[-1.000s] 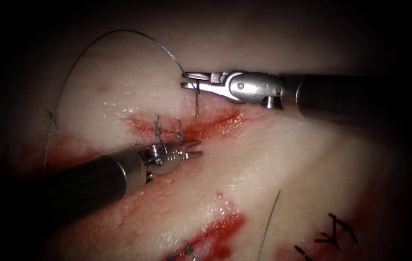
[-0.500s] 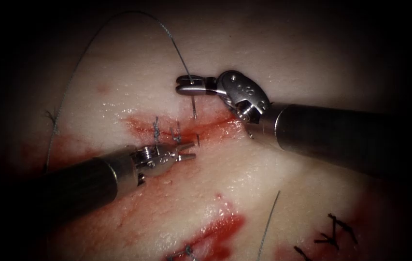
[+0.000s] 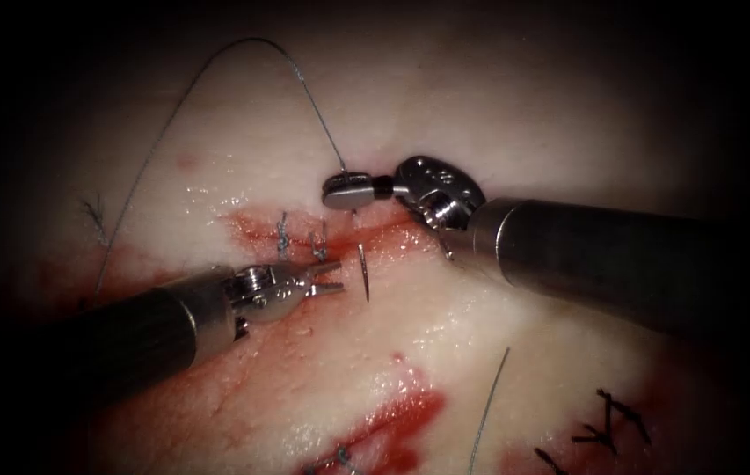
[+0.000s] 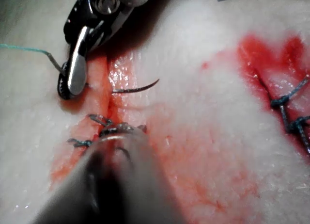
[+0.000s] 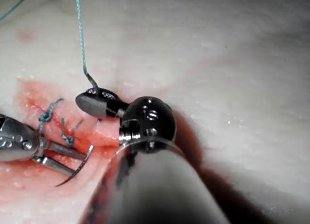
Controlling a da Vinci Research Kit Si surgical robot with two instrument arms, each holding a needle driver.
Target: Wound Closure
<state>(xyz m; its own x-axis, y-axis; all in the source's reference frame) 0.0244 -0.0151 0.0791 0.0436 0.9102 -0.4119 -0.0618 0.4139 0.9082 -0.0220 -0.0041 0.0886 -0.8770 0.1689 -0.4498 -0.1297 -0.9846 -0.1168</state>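
My right tool (image 3: 348,189) is shut on the curved needle near its thread end, pressed low against the tissue (image 3: 524,352) at the far edge of the cut (image 3: 396,230). The needle is in the tissue; its pointed end (image 3: 363,274) sticks out at the near edge of the cut. Seen from the wrists, the needle (image 4: 138,88) (image 5: 77,171) arcs out of the red wound. My left tool (image 3: 337,276) (image 5: 58,158) stands open just left of the tip, holding nothing. The thread (image 3: 216,66) (image 5: 80,35) loops up and leftward from the right tool (image 4: 72,76) (image 5: 94,104).
Two tied stitches (image 3: 285,230) (image 4: 104,122) cross the cut just left of the needle. A loose thread end (image 3: 489,405) lies at the front. Dark stitches (image 3: 608,422) sit at the lower right. Red fluid (image 3: 392,422) pools on a second cut in front.
The right tool rolled its wrist and dropped toward the cut, driving the needle through; the tip came out at the near edge and lengthened. The left tool drew back slightly to the left.
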